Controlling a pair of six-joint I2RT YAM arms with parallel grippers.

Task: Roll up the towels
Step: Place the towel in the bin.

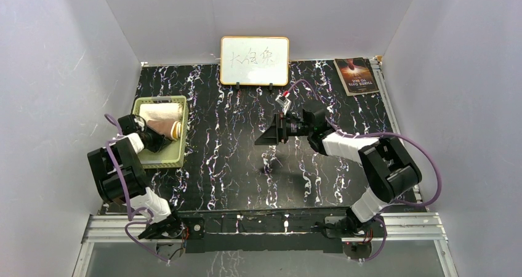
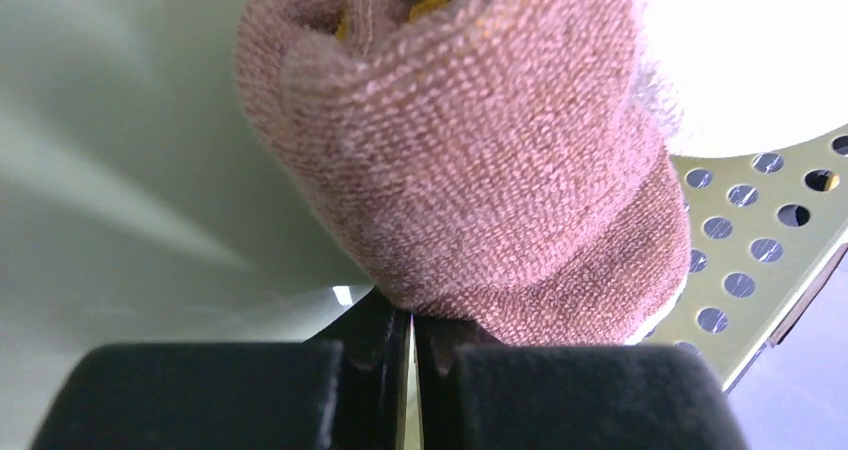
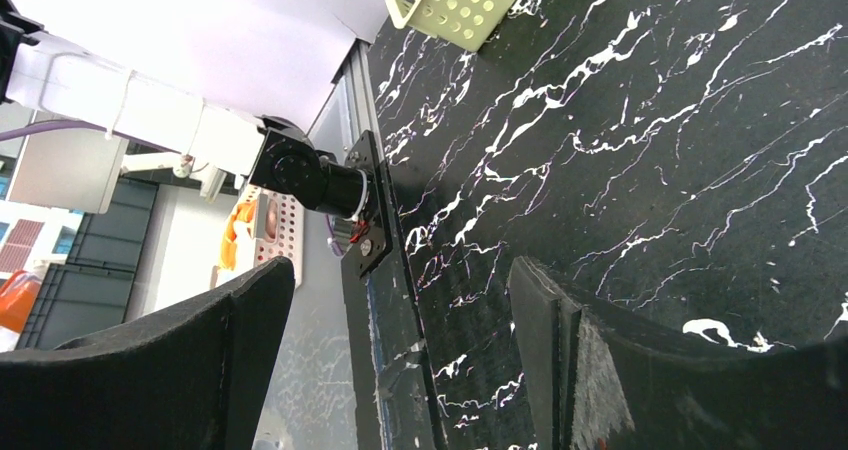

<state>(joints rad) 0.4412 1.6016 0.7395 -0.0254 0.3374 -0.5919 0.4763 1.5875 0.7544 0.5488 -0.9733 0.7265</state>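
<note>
Left claw (image 2: pixel 410 342) pinched closed on brown cloth roll (image 2: pixel 470 170), inside basket (image 1: pixel 161 164) at left of frame, beside rolled cream towel (image 1: pixel 161 111). Right claw (image 3: pixel 400 360) spread wide, empty, mid-frame. Cloth looks soft, light, floppy; hold at outer fold edge or roll unravels.

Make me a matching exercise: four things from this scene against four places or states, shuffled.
1 cream towel
2 brown cloth
3 right gripper
4 booklet

A far right corner of the table
B rolled, at the basket's far end
C open, above the table's middle
D pinched in the left gripper

Pairs: 1-B, 2-D, 3-C, 4-A
</note>
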